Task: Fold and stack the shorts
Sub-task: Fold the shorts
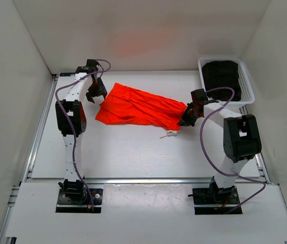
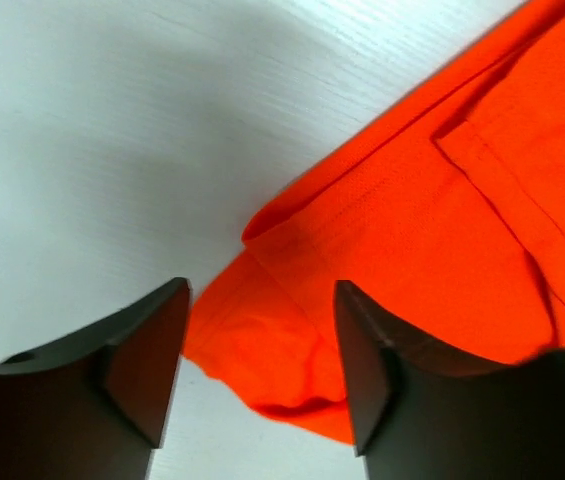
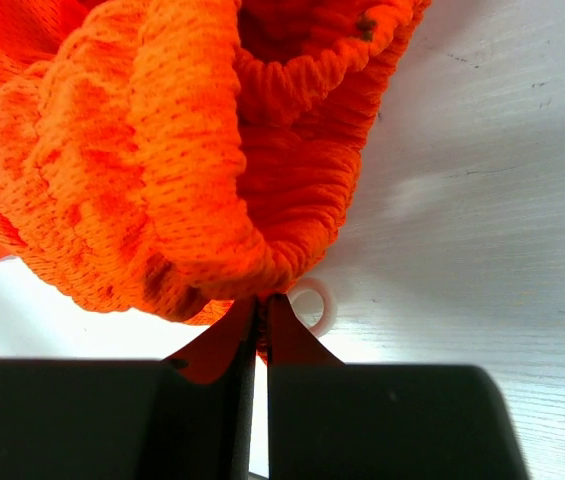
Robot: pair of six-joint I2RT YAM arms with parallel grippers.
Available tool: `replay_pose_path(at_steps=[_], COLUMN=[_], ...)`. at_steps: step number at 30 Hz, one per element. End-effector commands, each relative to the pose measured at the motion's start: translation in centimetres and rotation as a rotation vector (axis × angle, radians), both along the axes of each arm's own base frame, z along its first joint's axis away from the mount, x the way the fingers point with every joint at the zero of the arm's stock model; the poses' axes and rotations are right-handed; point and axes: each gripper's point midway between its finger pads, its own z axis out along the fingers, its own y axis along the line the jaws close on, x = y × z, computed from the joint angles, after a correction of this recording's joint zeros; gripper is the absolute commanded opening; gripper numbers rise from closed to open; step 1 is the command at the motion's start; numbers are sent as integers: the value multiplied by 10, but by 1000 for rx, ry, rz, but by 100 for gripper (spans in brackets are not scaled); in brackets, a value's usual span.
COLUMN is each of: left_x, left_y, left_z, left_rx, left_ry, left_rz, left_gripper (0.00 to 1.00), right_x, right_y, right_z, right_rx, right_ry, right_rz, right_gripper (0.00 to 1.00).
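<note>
The orange-red shorts lie spread across the middle of the white table, waistband to the right, a white drawstring trailing below it. My right gripper is shut on the gathered waistband; a loop of the cord shows beside its fingertips. At the shorts' far left end my left gripper stands open. In the left wrist view a corner of the shorts lies between its fingers, which do not touch it.
A white basket holding dark folded cloth stands at the back right corner. White walls enclose the table on three sides. Both arm bases sit at the near edge.
</note>
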Motion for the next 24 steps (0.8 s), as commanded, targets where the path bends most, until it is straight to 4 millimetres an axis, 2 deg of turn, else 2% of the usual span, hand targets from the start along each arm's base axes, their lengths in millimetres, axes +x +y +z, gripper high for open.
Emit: replay_pose_path(at_steps=[1, 2, 4, 8, 13, 15, 16, 18, 19, 20, 21, 24], left_x=[2, 0, 4, 8, 9, 8, 10, 4, 2, -2, -2, -7], left_y=[-6, -6, -6, -4, 5, 11, 12, 16, 16, 17, 14, 10], left_z=[-13, -16, -25, -32, -23, -12, 3, 14, 29, 30, 35, 30], left_rx=[25, 23, 23, 37, 86, 113, 118, 133, 130, 135, 120, 97], left_ry=[20, 28, 25, 29, 20, 6, -24, -29, -55, -49, -58, -33], left_rz=[-10, -1, -1, -6, 22, 33, 38, 45, 46, 36, 31, 5], left_gripper=[68, 64, 62, 48, 11, 11, 11, 11, 11, 11, 16, 33], right_x=[8, 8, 8, 6, 6, 6, 7, 7, 8, 8, 4, 2], right_y=[1, 1, 1, 1, 1, 1, 1, -1, -1, -1, -2, -2], right_z=[20, 20, 17, 16, 15, 15, 18, 18, 21, 21, 18, 15], right_rx=[1, -2, -4, -6, -8, -8, -6, -15, -13, -13, -16, -18], right_ry=[-52, -55, -46, -37, -28, -28, -37, -39, -48, -48, -37, -28], right_rz=[14, 22, 22, 22, 22, 22, 22, 17, 17, 17, 17, 17], right_gripper=[0, 0, 0, 0, 0, 0, 0, 0, 0, 0, 0, 0])
